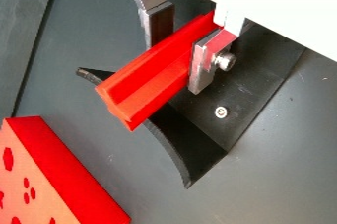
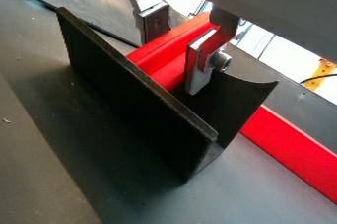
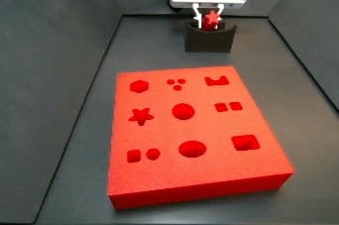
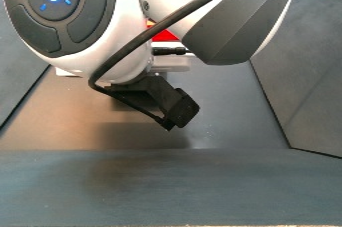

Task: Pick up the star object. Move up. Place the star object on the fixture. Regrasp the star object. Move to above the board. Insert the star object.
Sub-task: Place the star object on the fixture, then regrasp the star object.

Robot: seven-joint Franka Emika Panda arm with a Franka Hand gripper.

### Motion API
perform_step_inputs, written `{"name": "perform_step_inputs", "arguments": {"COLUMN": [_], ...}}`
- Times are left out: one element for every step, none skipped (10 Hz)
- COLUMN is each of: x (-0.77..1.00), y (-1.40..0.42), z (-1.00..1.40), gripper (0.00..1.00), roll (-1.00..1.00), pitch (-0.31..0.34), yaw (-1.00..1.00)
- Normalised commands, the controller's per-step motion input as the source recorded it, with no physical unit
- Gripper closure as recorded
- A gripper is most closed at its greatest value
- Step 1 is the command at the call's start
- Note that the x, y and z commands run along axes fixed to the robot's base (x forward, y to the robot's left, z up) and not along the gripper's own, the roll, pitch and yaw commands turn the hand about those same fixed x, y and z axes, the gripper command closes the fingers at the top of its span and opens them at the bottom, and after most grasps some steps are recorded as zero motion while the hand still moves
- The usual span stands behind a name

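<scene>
1. While clamped between the silver finger plates of the gripper (image 1: 184,42), star object (image 1: 156,74) held crosswise, long red bar jutting out past the pads on the near side; jaws closed on it, one finger (image 1: 211,55) flat against its flank, the other finger (image 1: 154,19) behind it
2. Directly over the fixture (image 1: 218,119) in both wrist views, peg body lying along the dark curved notch; whether touching the notch or just above it cannot be told
3. Seen from the opposite wrist camera: same grip (image 2: 184,42), star object (image 2: 165,52) tucked behind the tall dark wall of the fixture (image 2: 145,105), finger plate (image 2: 206,58) with its screw head against the red bar
4. Corner of the board (image 1: 46,174) near the fixture in a wrist view, apart from the peg, small round cutouts visible on its top
5. From a side view: board (image 3: 185,135) in the middle of the dark floor, star cutout on its left part; fixture (image 3: 208,39) beyond its far edge, gripper (image 3: 208,16) right above it with a sliver of red star object (image 3: 208,18) between the fingers
6. Remaining side view mostly blocked by the white arm housing (image 4: 80,21); the dark camera bracket below it visible
</scene>
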Motion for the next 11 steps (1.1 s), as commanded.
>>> {"name": "perform_step_inputs", "arguments": {"x": [0.11, 0.00, 0.00, 0.00, -0.03, -0.04, -0.05, -0.05, -0.04, -0.04, -0.03], "y": [0.14, 0.00, 0.00, 0.00, 0.00, 0.00, 0.00, 0.01, 0.01, 0.01, 0.01], "z": [-0.69, 0.00, 1.00, 1.00, 1.00, 1.00, 1.00, 1.00, 0.73, 0.62, 0.38], "gripper": [1.00, 0.00, 0.00, 0.00, 0.00, 0.00, 0.00, 0.00, 0.00, 0.00, 0.00], "roll": [-0.15, 0.00, 0.03, 0.03, 0.03, 0.03, 0.03, 0.03, 0.02, 0.02, 0.01], "pitch": [0.022, 0.000, -0.049, -0.048, -0.032, -0.016, 0.006, 0.023, 0.058, 0.067, 0.081], "yaw": [-0.08, 0.00, -0.02, -0.01, 0.01, 0.03, 0.04, 0.04, 0.03, 0.03, 0.01]}}
